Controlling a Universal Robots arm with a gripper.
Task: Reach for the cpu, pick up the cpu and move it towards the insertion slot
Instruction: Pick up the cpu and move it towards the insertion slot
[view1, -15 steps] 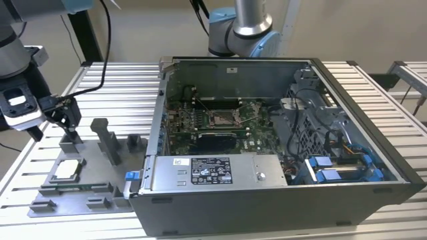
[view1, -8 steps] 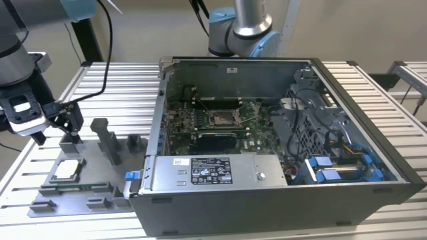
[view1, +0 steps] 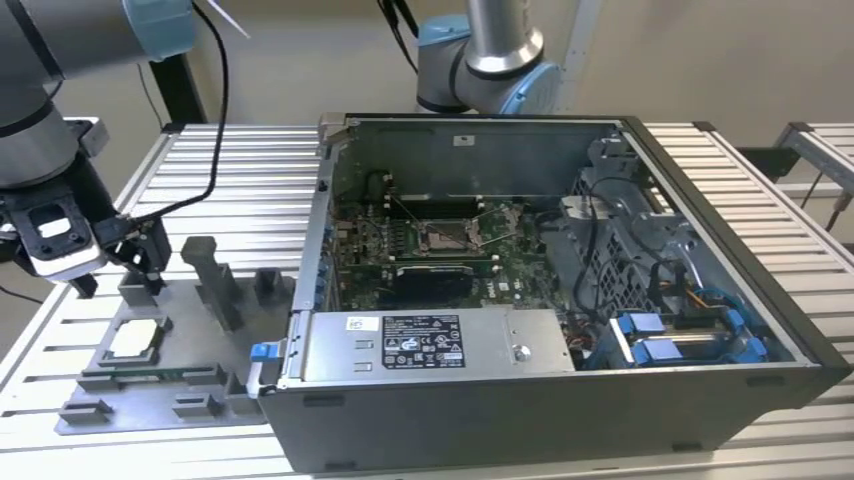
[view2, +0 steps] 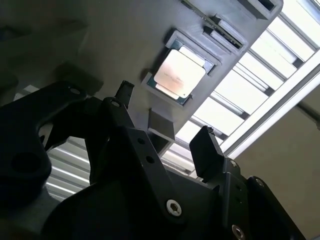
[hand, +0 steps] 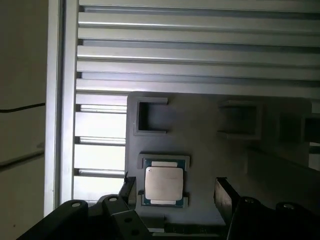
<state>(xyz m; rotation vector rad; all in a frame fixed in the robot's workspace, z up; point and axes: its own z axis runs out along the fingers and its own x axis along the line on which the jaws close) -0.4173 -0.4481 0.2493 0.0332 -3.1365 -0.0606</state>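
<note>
The cpu (view1: 136, 338), a thin square chip with its silvery top face up, lies in a recess of the grey tray (view1: 200, 395) at the exterior view's left. It also appears as the cpu (view2: 179, 73) and the cpu (hand: 163, 182) in the two wrist views. My gripper (view1: 120, 272) hangs just above the tray, behind the chip. My gripper (hand: 176, 192) stands open, with one finger (hand: 129, 187) beside the chip's edge and the other finger (hand: 223, 196) well off to the side. Nothing sits between them. The insertion slot (view1: 445, 237), a shiny-framed socket, sits on the motherboard inside the open case.
Upright grey blocks (view1: 214, 280) rise from the tray between my gripper and the computer case (view1: 747, 300). A power supply (view1: 427, 345) fills the case's front. A second arm (view1: 481, 60) stands behind the case. The table (view1: 254, 170) is slatted metal.
</note>
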